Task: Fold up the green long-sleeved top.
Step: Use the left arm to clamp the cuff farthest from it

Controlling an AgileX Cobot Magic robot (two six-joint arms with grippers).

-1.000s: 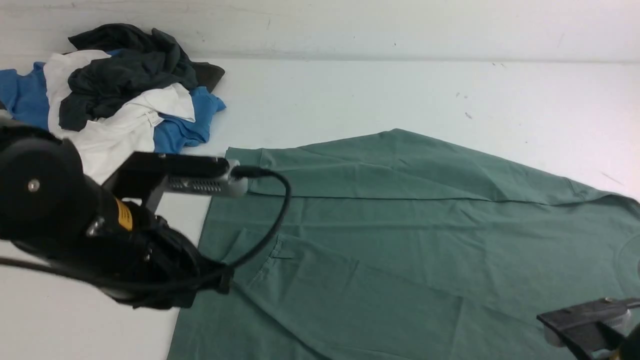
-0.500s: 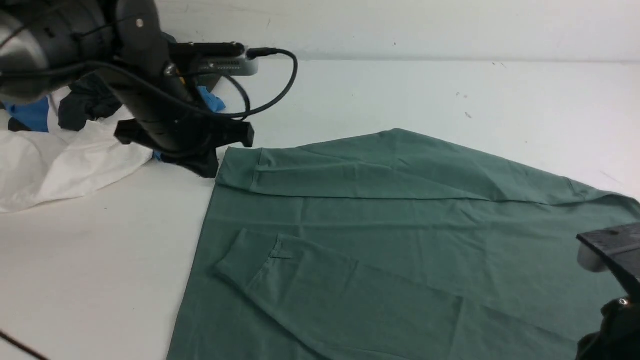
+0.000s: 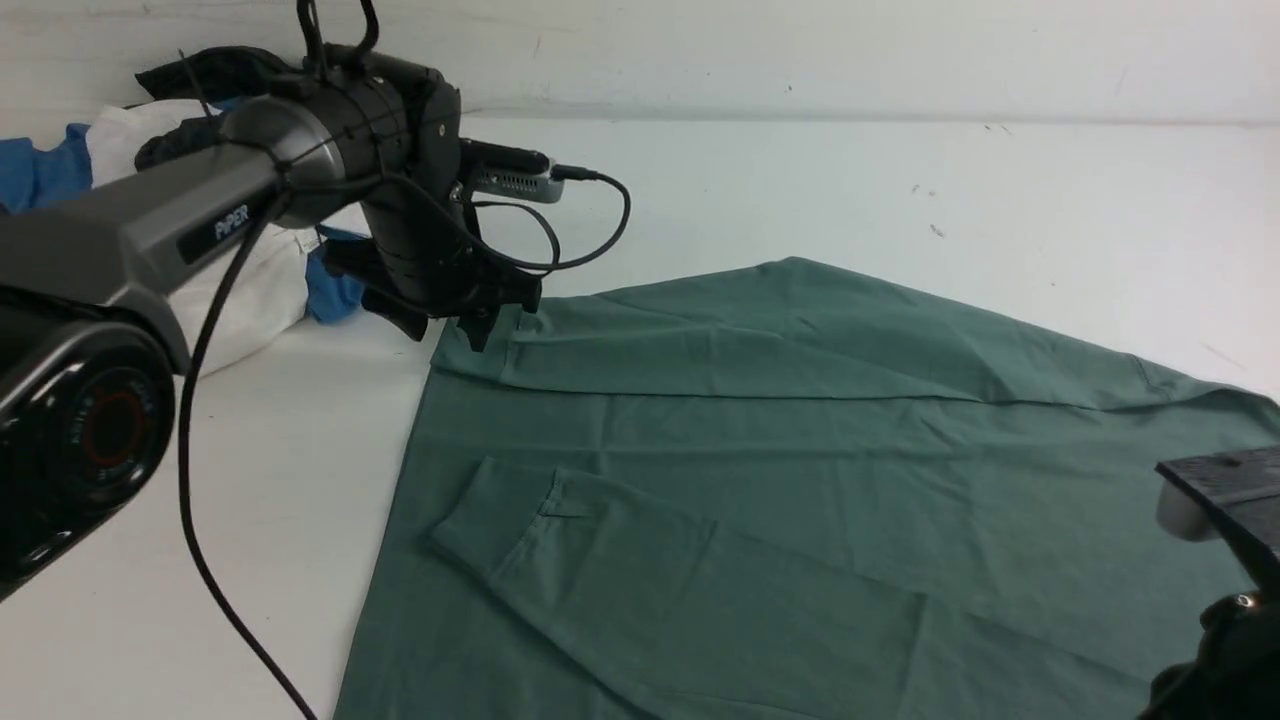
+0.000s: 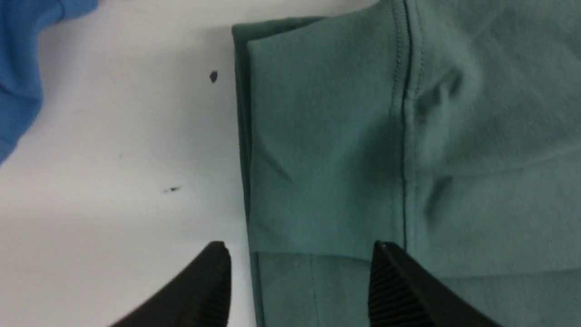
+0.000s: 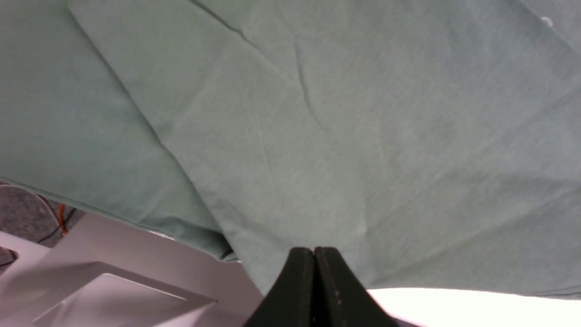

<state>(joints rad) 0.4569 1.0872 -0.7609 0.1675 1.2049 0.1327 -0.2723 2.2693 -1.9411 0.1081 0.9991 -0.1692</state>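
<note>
Left claw [image 4: 299, 249] gapes above green top [image 3: 800, 450]; right claw [image 5: 314, 250] closed, mostly cut off.

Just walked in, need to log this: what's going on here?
The robot is folding a sage-green long-sleeved cotton top spread on the white table. Its left arm reaches the top's far-left corner, jaws open over the folded edge there. The right arm sits at the near right, jaws shut on nothing. A heap of blue, white and black clothes lies at the far left.

Front wide — wrists near, sharing top [image 3: 760, 440]
</note>
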